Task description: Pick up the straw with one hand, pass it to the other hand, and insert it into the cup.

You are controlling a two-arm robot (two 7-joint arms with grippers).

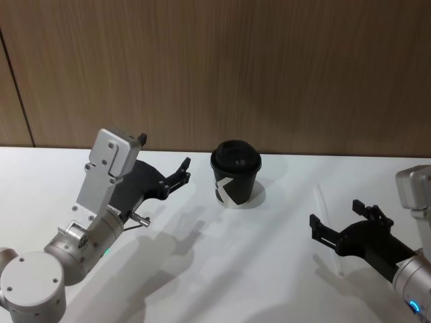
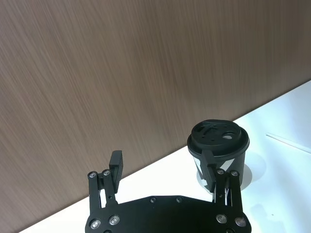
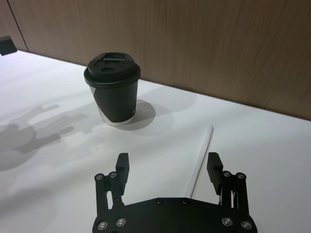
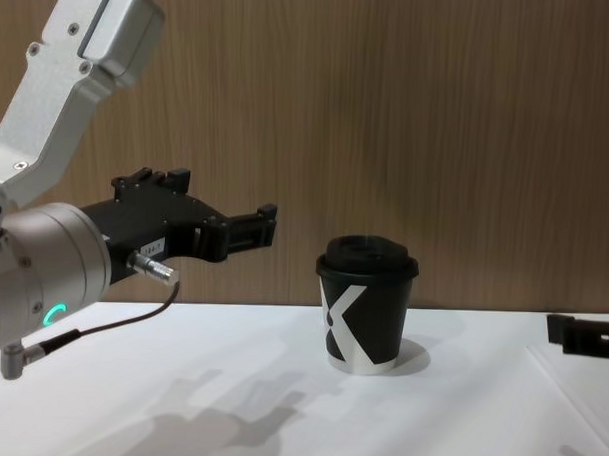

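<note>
The cup [image 1: 236, 182] stands upright on the white table [image 1: 222, 269] with its lid on, close in front of the wooden wall [image 1: 269, 67]. The straw [image 3: 201, 158] lies flat on the table to the cup's right and nearer the robot, well apart from the cup. One end of it points roughly toward the wall. The right gripper [image 3: 167, 167] hovers over the straw's near part, its 2 fingers spread wide and holding nothing. The straw runs through the gap between them (closer to one finger than the other), and whether either finger touches it cannot be told. The left gripper [image 1: 183, 169] hangs raised off the table near the cup's left side, pointing toward the cup, its 2 fingers also wide apart and empty.
</note>
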